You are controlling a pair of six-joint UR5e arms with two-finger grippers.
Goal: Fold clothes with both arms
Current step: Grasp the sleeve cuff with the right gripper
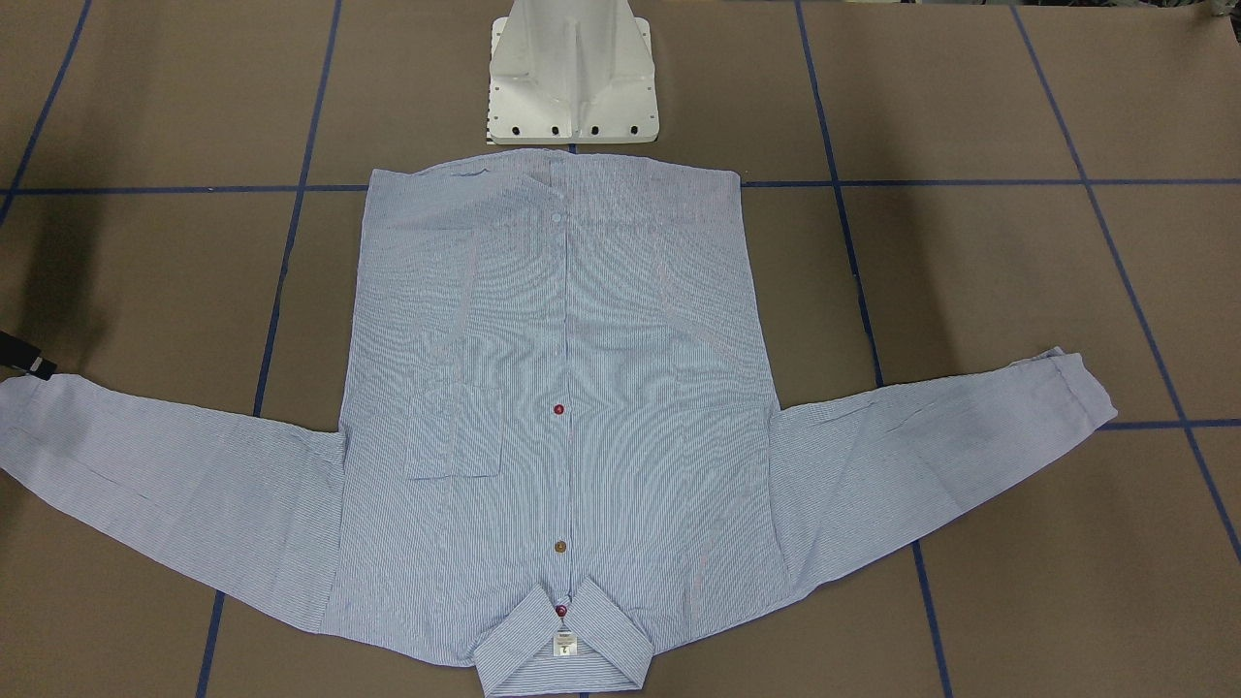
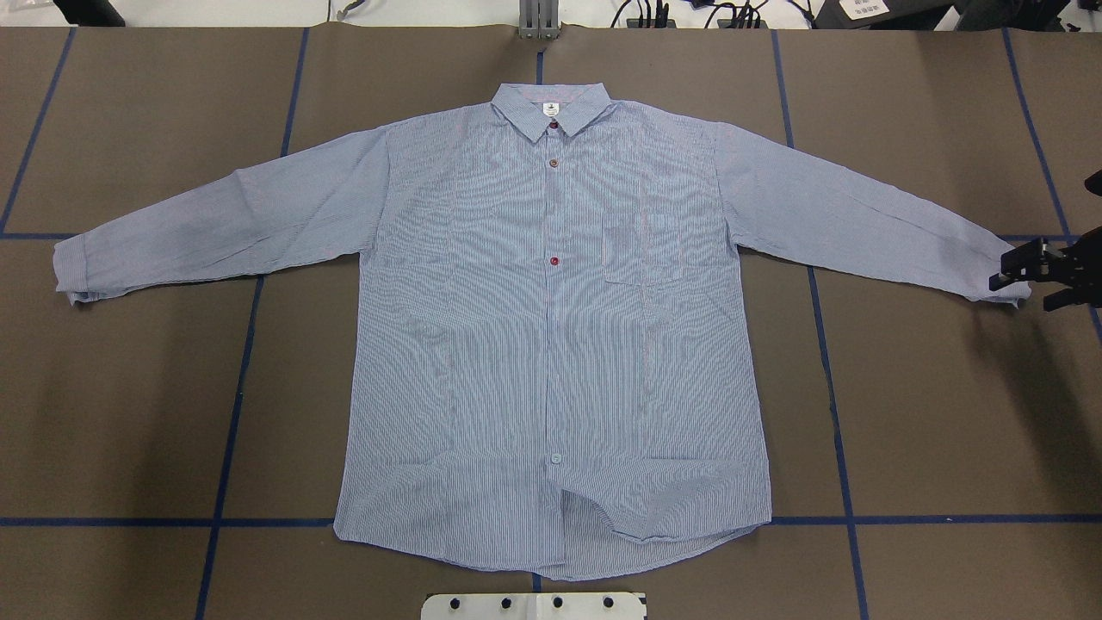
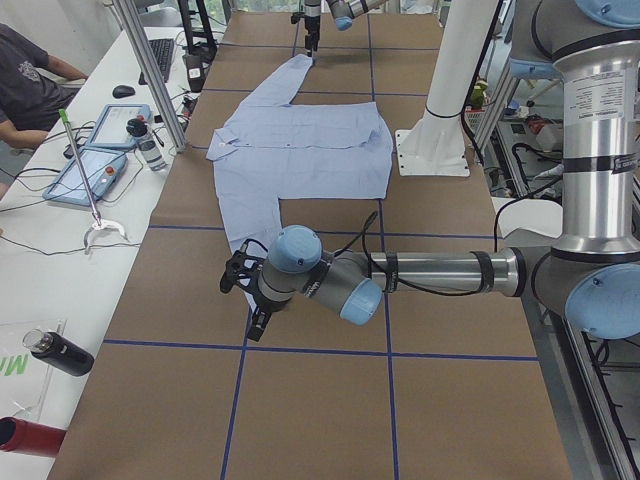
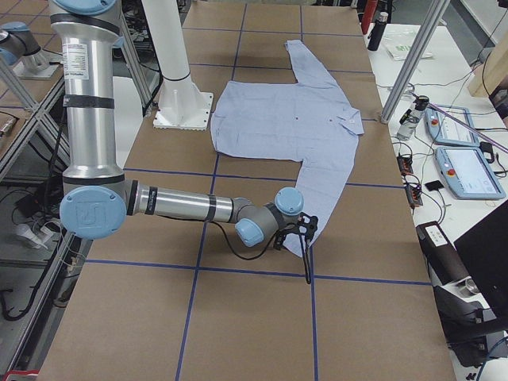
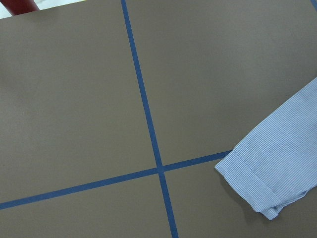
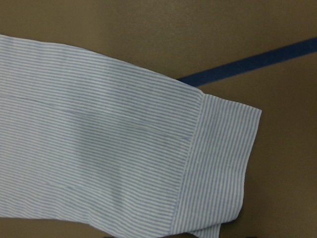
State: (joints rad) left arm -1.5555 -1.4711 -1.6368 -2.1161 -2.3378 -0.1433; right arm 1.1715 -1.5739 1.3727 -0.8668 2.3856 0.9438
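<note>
The shirt [image 2: 551,344] lies flat, buttons up, on the table [image 2: 129,413], sleeves spread and hem towards the pedestal [image 2: 534,605]. The right gripper [image 2: 1020,294] hovers with jaws apart at one cuff [image 6: 218,168]. The left gripper [image 3: 245,300] hangs near the other cuff [image 5: 257,178], and its jaws are open. A person [image 3: 25,75] sits alongside.

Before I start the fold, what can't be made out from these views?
- Black right gripper: cut by the overhead view's right edge; contact with the striped cuff unclear.
- Small white neck label on the light blue-and-white striped shirt: print too small everywhere.
</note>
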